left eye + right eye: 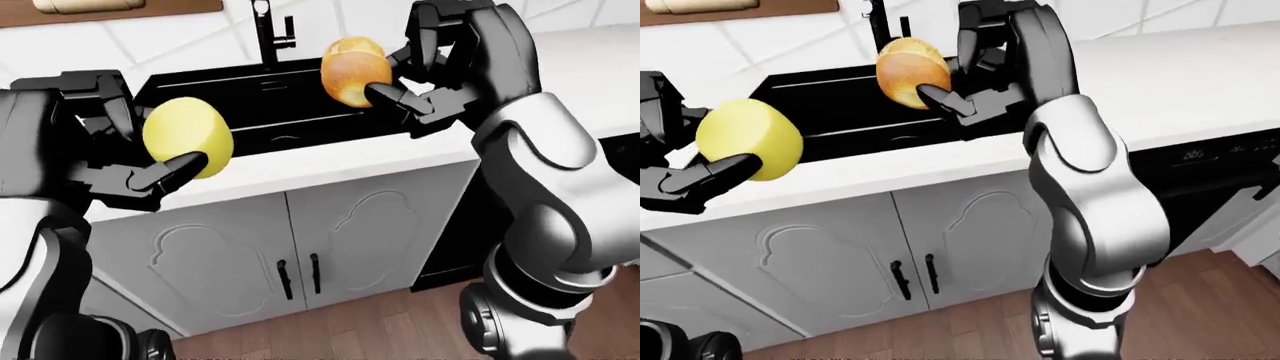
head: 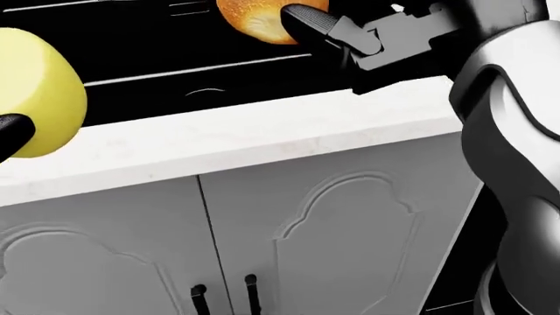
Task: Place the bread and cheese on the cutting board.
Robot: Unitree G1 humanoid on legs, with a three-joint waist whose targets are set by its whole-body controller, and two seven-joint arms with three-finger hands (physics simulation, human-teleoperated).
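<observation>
Down at the bottom of the left-eye view, brown floor, then white cupboard doors (image 1: 300, 247) with two dark handles. Higher up, a white desk (image 1: 330, 161) with a black sink (image 1: 270, 112) set in it and a dark tap (image 1: 268, 34) at the top. Over the desk edge, left hand (image 1: 125, 154) with its fingers (image 1: 170, 171) shut round the yellow cheese (image 1: 188, 137), held up off the desk. Over the sink, right hand (image 1: 425, 75) with its fingers (image 1: 392, 97) shut round the golden bread (image 1: 354, 71), one finger pressed on its near side. At the top left corner, a brown wooden edge, likely the cutting board (image 1: 150, 9), on the far side of the sink and well apart from both hands; something pale on it, too cropped to tell what. Step in hand, by the look of it: carrying both foods over to the board. Best done slow, keeping both holds snug so nothing drops in the sink, lifting clear of the tap, reaching the cheese across first as it is on that side, then the bread, and letting go only once each one sits flat on the wood.
</observation>
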